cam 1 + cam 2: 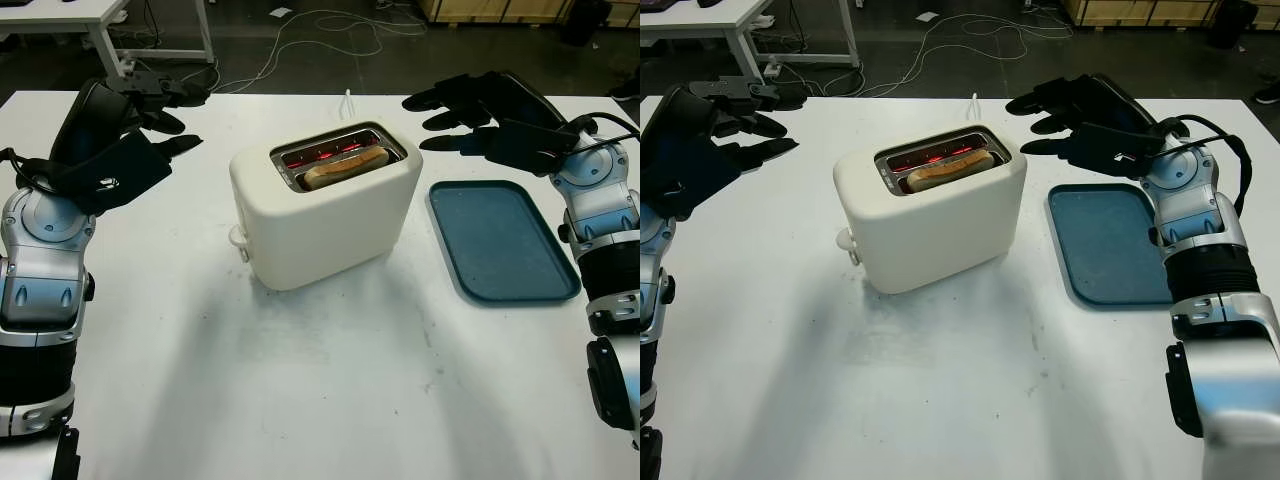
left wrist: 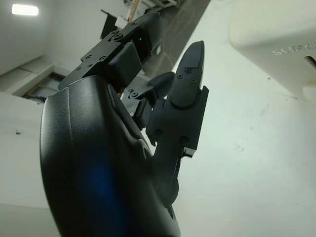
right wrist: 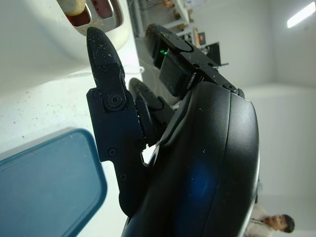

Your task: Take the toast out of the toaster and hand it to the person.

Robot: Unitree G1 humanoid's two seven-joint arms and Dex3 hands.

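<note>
We have not yet reached: the toast (image 1: pixel 343 168) sits in the cream toaster (image 1: pixel 325 205) mid-frame. Our right hand (image 1: pixel 480 120), upper right, and left hand (image 1: pixel 140 125), upper left, hover open, holding nothing. Next, the right hand should descend onto the slice.

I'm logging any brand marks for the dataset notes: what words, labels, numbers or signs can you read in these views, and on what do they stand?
Toaster: raised lettering on its cream side wall in the left wrist view, cut off at the frame edge and too faint to read.
Left hand: a small pale mark on the black shell, too small to read.
Blue tray, toast, table: no text.
</note>
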